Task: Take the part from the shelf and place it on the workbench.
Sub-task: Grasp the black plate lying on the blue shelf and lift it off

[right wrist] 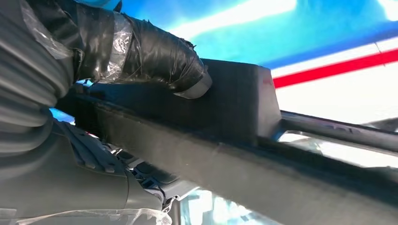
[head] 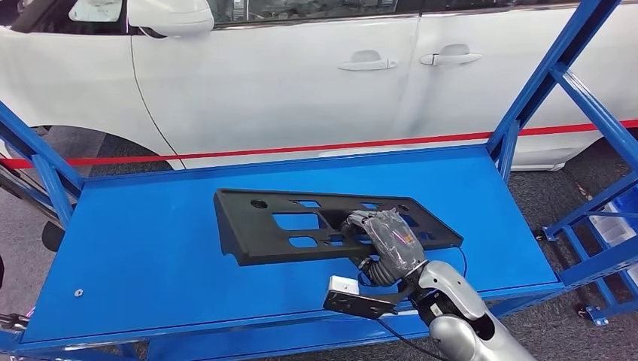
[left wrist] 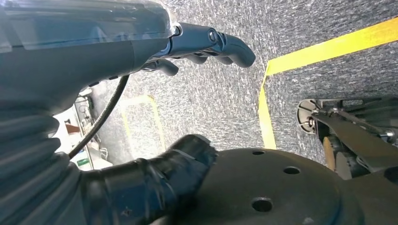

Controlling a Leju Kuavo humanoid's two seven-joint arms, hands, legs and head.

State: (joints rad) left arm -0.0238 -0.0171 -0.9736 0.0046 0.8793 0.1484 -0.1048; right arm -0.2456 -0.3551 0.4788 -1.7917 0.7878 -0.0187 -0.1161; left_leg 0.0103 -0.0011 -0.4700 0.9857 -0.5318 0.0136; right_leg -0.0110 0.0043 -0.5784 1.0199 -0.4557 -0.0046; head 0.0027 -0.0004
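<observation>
Right robot hand (head: 385, 239) grips the near edge of the long black plastic panel with rectangular cutouts (head: 301, 223); in the right wrist view its taped thumb (right wrist: 159, 58) presses on the panel's raised block. Panel is held tilted above the middle of the blue metal shelf (head: 150, 248). Left robot hand (left wrist: 206, 44) hangs over grey carpet with yellow tape lines (left wrist: 319, 47), fingers loosely curled, holding nothing. White car behind red tape (head: 301, 75) stands just beyond the shelf.

Right hand (head: 390, 239) grips black part (head: 301, 224) — over blue shelf (head: 135, 241).
</observation>
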